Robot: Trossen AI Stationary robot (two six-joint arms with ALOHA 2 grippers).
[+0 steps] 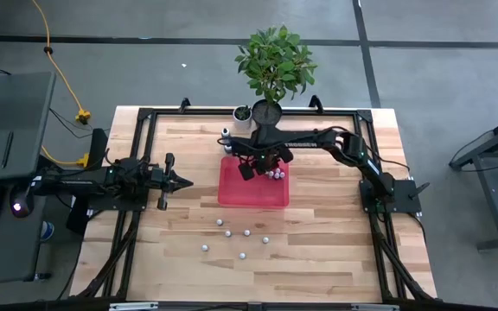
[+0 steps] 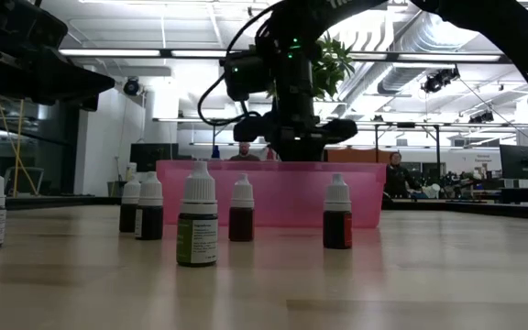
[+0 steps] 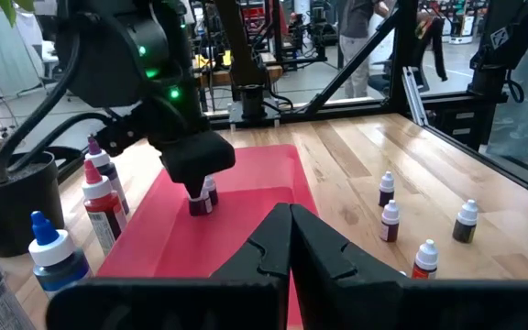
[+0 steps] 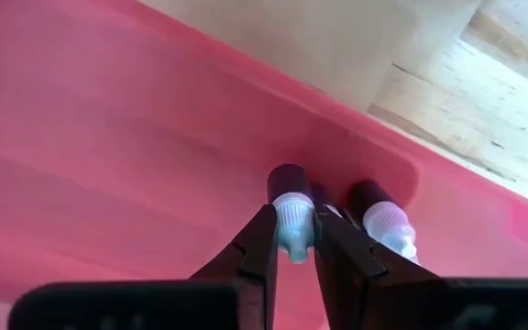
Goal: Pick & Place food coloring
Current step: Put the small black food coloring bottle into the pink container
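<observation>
pinching the bottle (image 4: 291, 207) by its cap, right gripper (image 4: 293, 240) clamped over the red tray (image 4: 108, 137); light, slick plastic, tips easily

No text on the bottle labels (image 2: 197, 240) can be read.

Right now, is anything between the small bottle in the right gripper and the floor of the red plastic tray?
Nothing visible. The right gripper, shut on a small dark bottle with a whitish cap, is already inside the red plastic tray. Another small bottle stands close beside it, not under it.
</observation>
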